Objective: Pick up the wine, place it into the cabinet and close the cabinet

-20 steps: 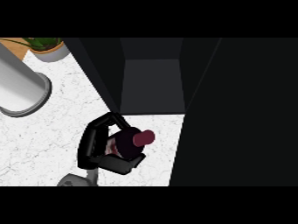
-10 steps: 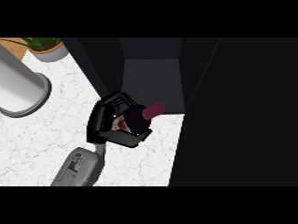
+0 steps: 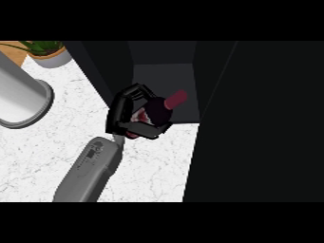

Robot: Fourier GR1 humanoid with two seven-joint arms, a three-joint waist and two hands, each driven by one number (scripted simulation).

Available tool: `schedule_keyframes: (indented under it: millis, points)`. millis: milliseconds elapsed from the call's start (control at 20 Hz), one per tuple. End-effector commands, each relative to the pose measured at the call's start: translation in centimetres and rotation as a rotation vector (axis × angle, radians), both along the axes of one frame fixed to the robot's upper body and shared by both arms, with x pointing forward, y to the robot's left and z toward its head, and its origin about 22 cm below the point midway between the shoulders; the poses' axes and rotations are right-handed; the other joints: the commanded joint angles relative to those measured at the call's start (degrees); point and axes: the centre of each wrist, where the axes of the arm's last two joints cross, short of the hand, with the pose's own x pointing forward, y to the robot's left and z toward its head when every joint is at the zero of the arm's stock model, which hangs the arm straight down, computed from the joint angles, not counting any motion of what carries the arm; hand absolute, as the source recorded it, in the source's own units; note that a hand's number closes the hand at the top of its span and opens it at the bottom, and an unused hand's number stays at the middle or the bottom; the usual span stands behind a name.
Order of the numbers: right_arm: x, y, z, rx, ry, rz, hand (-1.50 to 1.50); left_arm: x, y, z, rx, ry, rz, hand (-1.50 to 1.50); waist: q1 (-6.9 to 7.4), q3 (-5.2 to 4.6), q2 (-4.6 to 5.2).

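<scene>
Wine (image 3: 167, 105) sat clamped in the left hand (image 3: 133, 118) at the open cabinet (image 3: 163, 78) mouth, neck tilted inward; a grey cylinder (image 3: 14, 97) and potted plant (image 3: 49, 52) stood left on the marble counter (image 3: 45, 152)

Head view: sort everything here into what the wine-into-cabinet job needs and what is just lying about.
Part of the job:
- wine bottle, tilted, neck toward the opening
- left robot hand, curled round the bottle
- cabinet, open, dark inside
- cabinet door, the dark panel at right

Just lying about:
- grey cylinder at left
- potted plant in the top left corner
</scene>
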Motion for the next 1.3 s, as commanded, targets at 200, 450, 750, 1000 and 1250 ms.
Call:
schedule_keyframes:
  millis: [200, 450, 750, 1000, 1250]
  points:
    - [-3.5, -0.8, 3.0, 0.093, -0.021, 0.085, -1.50, 2.6, -1.5, 0.1, -0.032, 0.024, 0.001, 1.50, -0.57, -0.02, 0.12]
    - [-2.1, -1.5, 2.4, 0.078, -0.031, 0.059, -1.50, 4.8, -3.1, 2.0, -0.012, 0.017, 0.032, 1.50, -0.97, 0.06, 0.44]
    - [-3.4, -1.3, 3.0, 0.092, -0.032, 0.076, -1.50, 6.3, -3.5, 2.3, 0.084, 0.058, 0.066, 1.50, -1.58, 0.02, 0.33]
    - [-3.3, -1.0, 2.2, 0.118, -0.028, 0.099, -1.50, 6.2, -2.6, 0.3, 0.145, 0.131, 0.116, 1.50, -2.63, 0.03, 0.71]
    - [-2.5, -0.4, 1.3, 0.107, -0.036, 0.116, -1.50, 7.8, -2.8, 2.3, 0.060, 0.147, 0.179, 1.50, -3.23, -0.05, 1.21]
